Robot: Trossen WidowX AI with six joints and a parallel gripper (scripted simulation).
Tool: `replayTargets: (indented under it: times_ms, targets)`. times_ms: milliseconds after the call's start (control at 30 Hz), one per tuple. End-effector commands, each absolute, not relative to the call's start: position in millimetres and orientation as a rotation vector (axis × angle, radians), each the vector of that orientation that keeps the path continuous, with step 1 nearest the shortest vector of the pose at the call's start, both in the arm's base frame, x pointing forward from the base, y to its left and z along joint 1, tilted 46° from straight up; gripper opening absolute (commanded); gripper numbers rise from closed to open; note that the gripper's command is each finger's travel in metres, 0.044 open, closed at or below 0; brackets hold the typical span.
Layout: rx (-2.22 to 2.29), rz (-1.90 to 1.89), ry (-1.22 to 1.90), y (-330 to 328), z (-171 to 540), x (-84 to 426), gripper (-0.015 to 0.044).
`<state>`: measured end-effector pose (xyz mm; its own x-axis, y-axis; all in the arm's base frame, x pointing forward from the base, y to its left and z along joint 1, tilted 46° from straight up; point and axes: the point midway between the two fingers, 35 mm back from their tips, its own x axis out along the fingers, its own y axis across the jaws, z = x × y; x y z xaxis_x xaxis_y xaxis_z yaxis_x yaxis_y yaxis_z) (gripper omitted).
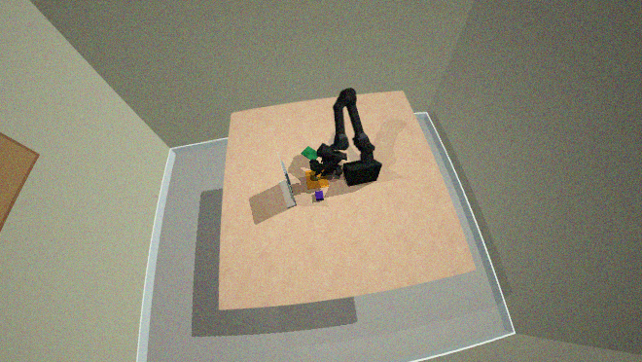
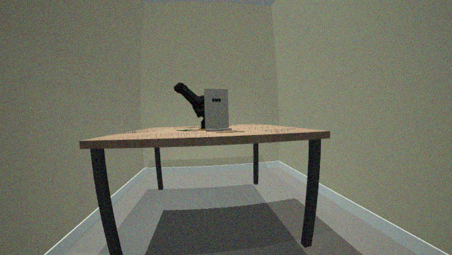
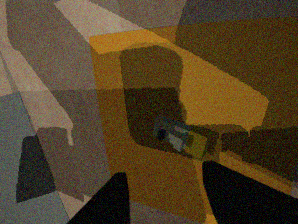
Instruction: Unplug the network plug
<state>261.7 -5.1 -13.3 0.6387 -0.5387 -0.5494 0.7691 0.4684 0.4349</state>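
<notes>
The plug (image 3: 182, 140), small with a grey-blue part and a yellow-green part, lies in shadow over the orange square (image 1: 309, 185) (image 3: 220, 100), just beyond the fingertips in the wrist view. My gripper (image 3: 165, 176) (image 1: 316, 177) is open and low over the square, with nothing seen held between the fingers. Whether a fingertip touches the plug or the table cannot be told. The upright grey panel (image 2: 216, 116) (image 1: 291, 199) stands beside the square. Its socket side is not clearly seen. The plug cannot be made out in the top and exterior views.
A green patch (image 1: 309, 153) lies on the table (image 1: 340, 248) behind the orange square. A small purple block (image 1: 319, 196) is in front of it. The arm's black base (image 1: 362, 172) stands to the right in the top view.
</notes>
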Motion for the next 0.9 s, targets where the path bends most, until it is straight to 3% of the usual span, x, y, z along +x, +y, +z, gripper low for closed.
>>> replayTargets:
  times_ms: [0, 867]
  targets:
    - [0.725, -0.820, 0.353, -2, -10, 263, 0.0156]
    - [0.730, -0.825, 0.363, 19, 2, 263, 0.0156]
